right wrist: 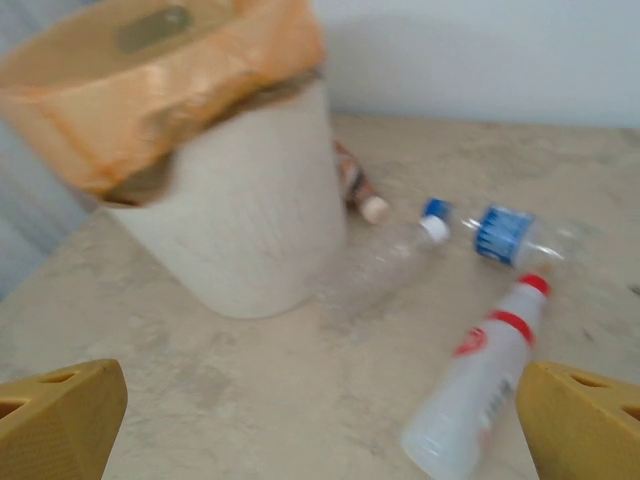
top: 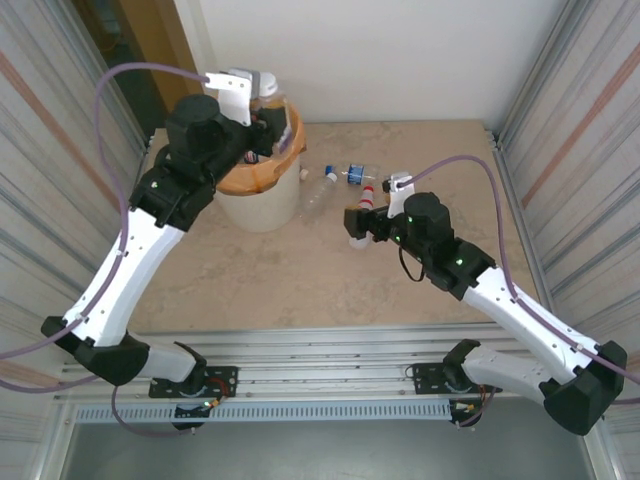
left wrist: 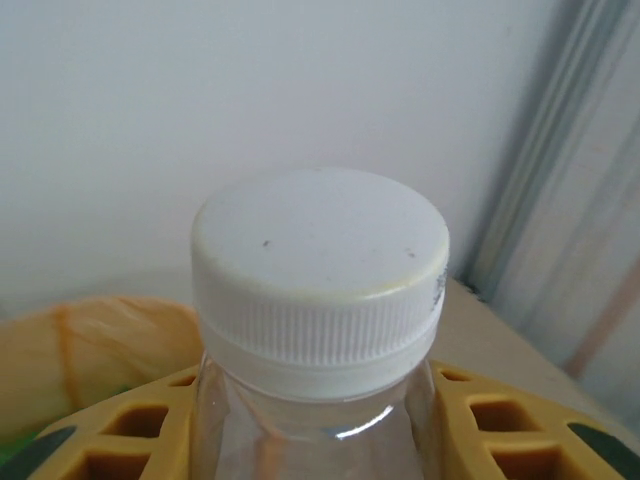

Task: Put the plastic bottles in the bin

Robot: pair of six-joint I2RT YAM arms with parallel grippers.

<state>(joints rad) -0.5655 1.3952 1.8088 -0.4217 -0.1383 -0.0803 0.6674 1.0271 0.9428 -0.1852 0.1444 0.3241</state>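
Hanging over the far side of the bin (top: 262, 205), the left gripper (top: 255, 118) has its yellow fingers (left wrist: 130, 430) clamped on the neck area of a clear bottle (left wrist: 320, 260). The bottle stands upright with its white cap on top, and the bin's orange bag (left wrist: 90, 340) shows low on the left behind it. The bin is a round white bucket standing at the far left of the table (top: 300, 280), close to the back wall (top: 400, 50), with the bag folded out over its rim. The right gripper (top: 362, 228) hovers high over the middle of the table with its fingers (right wrist: 60, 415) spread wide apart and nothing between them. Just ahead of it, nearer its right finger, a red-capped bottle (right wrist: 480, 370) with a white body lies on its side. Beyond that lie a blue-labelled bottle (right wrist: 505, 233) and a crushed white-capped bottle (right wrist: 400, 255) that points toward the bin. A brown bottle (right wrist: 355, 180) lies just beside the bin's wall, partly hidden behind it.
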